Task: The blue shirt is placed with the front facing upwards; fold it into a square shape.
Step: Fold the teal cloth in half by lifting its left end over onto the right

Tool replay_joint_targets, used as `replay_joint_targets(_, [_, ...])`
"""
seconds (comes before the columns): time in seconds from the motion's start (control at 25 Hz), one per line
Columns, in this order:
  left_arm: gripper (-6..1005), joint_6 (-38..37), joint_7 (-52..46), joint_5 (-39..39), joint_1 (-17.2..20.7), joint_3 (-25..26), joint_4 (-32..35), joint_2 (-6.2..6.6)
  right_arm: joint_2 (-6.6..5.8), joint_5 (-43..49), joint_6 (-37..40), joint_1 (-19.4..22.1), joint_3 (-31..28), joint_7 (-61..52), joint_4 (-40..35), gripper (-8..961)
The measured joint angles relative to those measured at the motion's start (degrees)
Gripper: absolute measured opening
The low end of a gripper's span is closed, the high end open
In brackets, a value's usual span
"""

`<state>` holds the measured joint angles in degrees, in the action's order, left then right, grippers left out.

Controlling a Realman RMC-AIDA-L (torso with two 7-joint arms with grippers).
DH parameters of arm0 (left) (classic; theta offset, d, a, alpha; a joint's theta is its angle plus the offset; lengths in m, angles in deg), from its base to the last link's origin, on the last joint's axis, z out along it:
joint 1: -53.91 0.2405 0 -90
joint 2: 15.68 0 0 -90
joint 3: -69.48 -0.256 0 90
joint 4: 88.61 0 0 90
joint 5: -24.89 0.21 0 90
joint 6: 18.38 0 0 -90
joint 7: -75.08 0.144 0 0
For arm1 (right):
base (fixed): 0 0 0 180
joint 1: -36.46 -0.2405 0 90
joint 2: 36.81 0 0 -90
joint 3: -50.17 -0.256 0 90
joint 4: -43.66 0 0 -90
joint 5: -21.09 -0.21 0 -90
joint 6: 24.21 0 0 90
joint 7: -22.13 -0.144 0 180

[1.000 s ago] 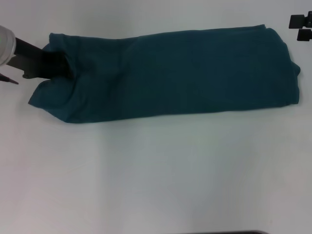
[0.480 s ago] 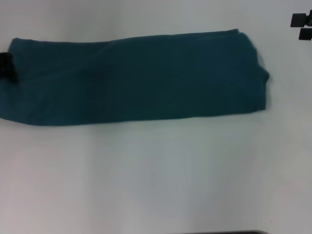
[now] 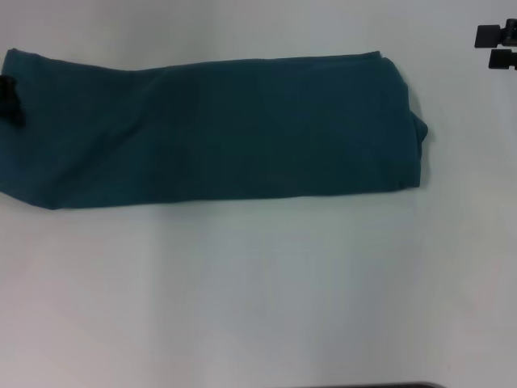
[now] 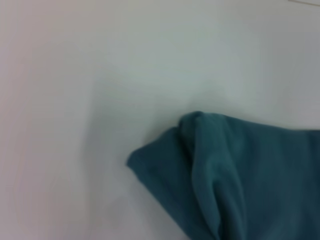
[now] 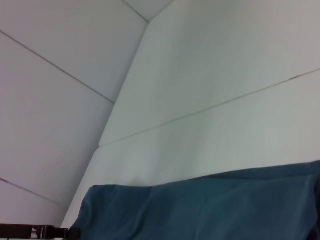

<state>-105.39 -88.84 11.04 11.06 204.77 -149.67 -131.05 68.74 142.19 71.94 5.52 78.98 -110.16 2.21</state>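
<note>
A: Head view?
B: The dark teal-blue cotton shirt [image 3: 210, 129] lies as a long folded band across the plain white surface [image 3: 258, 291], likely awaiting crosswise folds. The left claw [image 3: 10, 77] sits at its end, the right claw [image 3: 494, 45] apart; the left is nearly shut, the right's opening I cannot tell.
A: Wrists?
B: Left shows a rumpled corner; right shows pale wall panels [image 5: 75, 75].

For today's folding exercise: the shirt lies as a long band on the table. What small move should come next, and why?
Probably lift the band's left end and carry it over toward the right end. The blue shirt is a long strip, much wider than deep, not a square. The left gripper sits at that left edge; the right gripper waits off the cloth.
</note>
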Motion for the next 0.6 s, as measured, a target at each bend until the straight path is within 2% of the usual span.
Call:
replay_joint_targets(0.32, [74,-4.42,2.16,-14.7,1.51,0.05,-1.66,-1.14,-0.23,0.03,0.24,0.0,1.01,0.06,0.79,883])
replay_joint_targets(0.6, [73,-4.35,2.16,-20.1,0.05,-0.18,-0.15,-1.97,-0.17,0.06,0.26,-0.26,3.13,0.06,0.84,882])
